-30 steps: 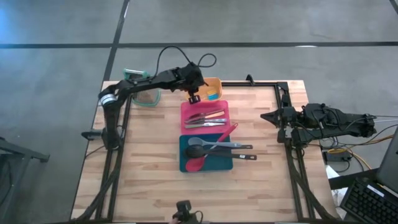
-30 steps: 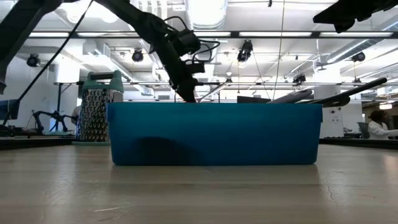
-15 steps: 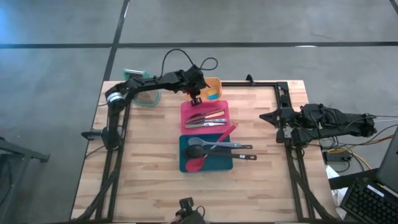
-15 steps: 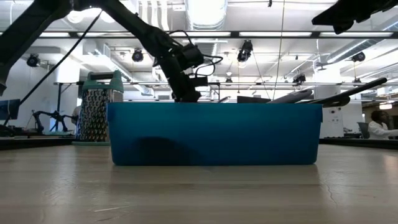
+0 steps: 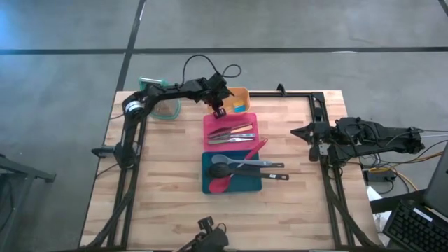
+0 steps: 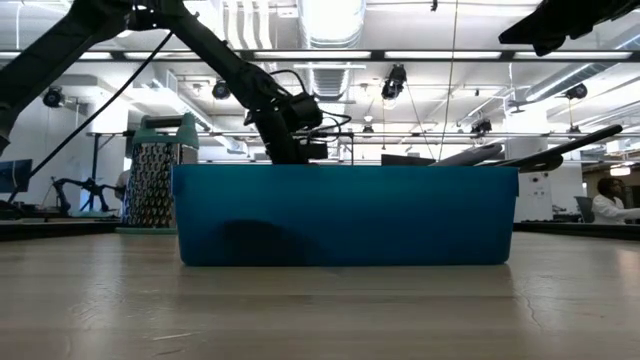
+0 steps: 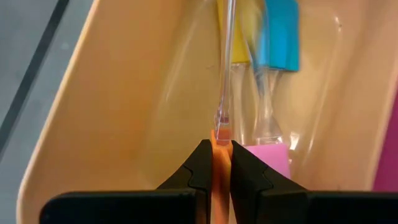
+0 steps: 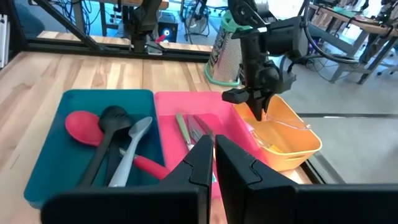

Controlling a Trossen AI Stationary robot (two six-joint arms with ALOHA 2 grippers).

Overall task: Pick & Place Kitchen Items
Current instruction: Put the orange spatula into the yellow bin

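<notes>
Three plastic trays sit in a row down the middle of your pale wooden counter [image 5: 168, 175]: an orange tray [image 5: 238, 93] at the far edge, a pink tray [image 5: 212, 127] just behind the middle, and a teal tray [image 5: 208, 180] nearest the front edge. Your left gripper [image 5: 218, 110] hangs over the orange tray's near rim, beside the pink tray; its fingers are pinched together on a slim orange stick-like piece [image 7: 220, 180], and a thin clear handle [image 7: 227, 56] lies in line beyond their tips. You can see small blue [image 7: 281, 34], yellow [image 7: 239, 31] and pink [image 7: 270, 155] pieces lying in that orange tray on clear handles.

Look in the pink tray and you find slim metal cutlery and knives [image 5: 231, 134], one with an orange handle. The teal tray holds a red long spoon [image 8: 87, 128], a black long spoon [image 8: 109, 119] and a grey long spoon [image 8: 134, 140], with their handles reaching over its right rim towards the counter's right edge.

Your right gripper [image 5: 299, 131] waits at the counter's right edge, fingers closed with nothing between them. A green-topped metal grater [image 6: 155, 170] stands upright near the far left corner, beside the left arm's forearm.
</notes>
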